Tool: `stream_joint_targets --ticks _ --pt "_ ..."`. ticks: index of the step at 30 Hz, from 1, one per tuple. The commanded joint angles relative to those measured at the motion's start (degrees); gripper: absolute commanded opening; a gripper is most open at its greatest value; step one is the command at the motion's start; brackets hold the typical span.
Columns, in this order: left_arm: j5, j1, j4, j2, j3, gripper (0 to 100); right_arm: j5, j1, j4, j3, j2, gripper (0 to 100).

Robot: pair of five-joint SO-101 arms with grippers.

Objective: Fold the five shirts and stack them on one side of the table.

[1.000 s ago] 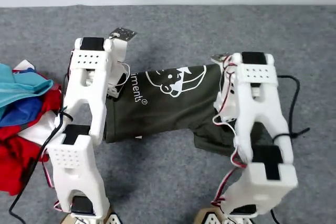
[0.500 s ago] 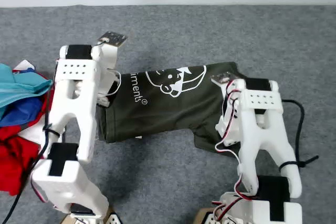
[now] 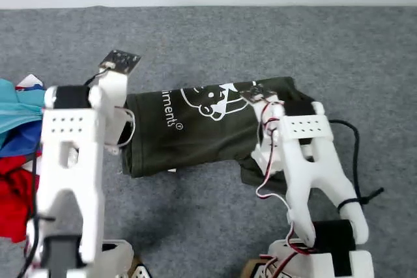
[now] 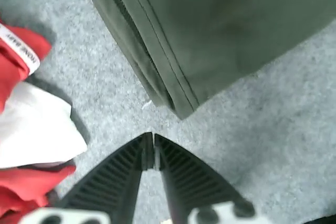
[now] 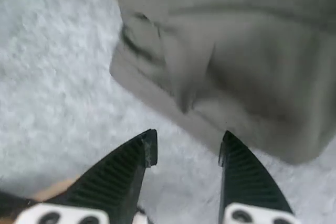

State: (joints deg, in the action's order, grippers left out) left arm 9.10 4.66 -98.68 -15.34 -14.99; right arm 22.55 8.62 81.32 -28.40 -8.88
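**Both arms drawn back from the folded shirt**

Both arms had pulled back toward their bases over the last second, the left one also swinging out toward the heap of clothes, so that the shirt's near edge lay uncovered while the shirt itself had not shifted.

The left gripper (image 4: 153, 140) was clenched on nothing, its fingertips pressed together above bare grey tabletop (image 3: 195, 226), just beside the doubled edge of the dark green shirt (image 3: 208, 131) but not touching it. The right gripper (image 5: 189, 137) was partly open, its jaws apart and empty, hanging over the tabletop close to the bunched sleeve corner (image 5: 173, 72) at the other end of the same shirt.

That shirt lay between the two arms near the middle of the tabletop, folded into a rough band with its white print (image 3: 218, 99) facing up and the sleeve corner sticking out from under its near edge. Off to the left, beside the left arm, the pile of shirts (image 3: 16, 206) sat unfolded in a loose heap, red at the bottom with blue, teal and white among it.
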Motion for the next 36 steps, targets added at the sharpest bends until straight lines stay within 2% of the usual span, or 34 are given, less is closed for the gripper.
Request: stream_joint_targets --ticks 1,5,7,12,15,22,28,36 --pt "3.9 -0.1 3.2 -7.6 -4.1 1 0.5 3.1 -3.1 0.2 -1.0 15.5" --pt "7.9 0.3 6.2 -11.7 -9.6 1 0.5 4.6 -8.0 0.6 4.5 6.1" --pt "9.0 0.4 7.5 -12.7 -11.8 1 0.3 5.1 -8.7 2.0 8.0 6.1" --pt "10.1 0.4 7.7 -13.3 -13.9 1 0.3 6.5 -4.1 9.2 15.2 5.9" --pt "10.3 0.4 8.3 -13.3 -14.2 1 0.2 7.0 -0.1 16.4 17.0 0.9" --pt "10.8 0.4 11.6 -13.3 -14.2 1 0.5 7.9 2.9 23.3 17.6 2.0" --pt "10.8 0.4 12.1 -13.2 -14.2 1 0.4 7.6 8.1 23.2 17.7 15.8" --pt "10.8 0.4 12.1 -13.2 -14.2 1 0.4 4.3 4.4 23.5 24.9 15.8"
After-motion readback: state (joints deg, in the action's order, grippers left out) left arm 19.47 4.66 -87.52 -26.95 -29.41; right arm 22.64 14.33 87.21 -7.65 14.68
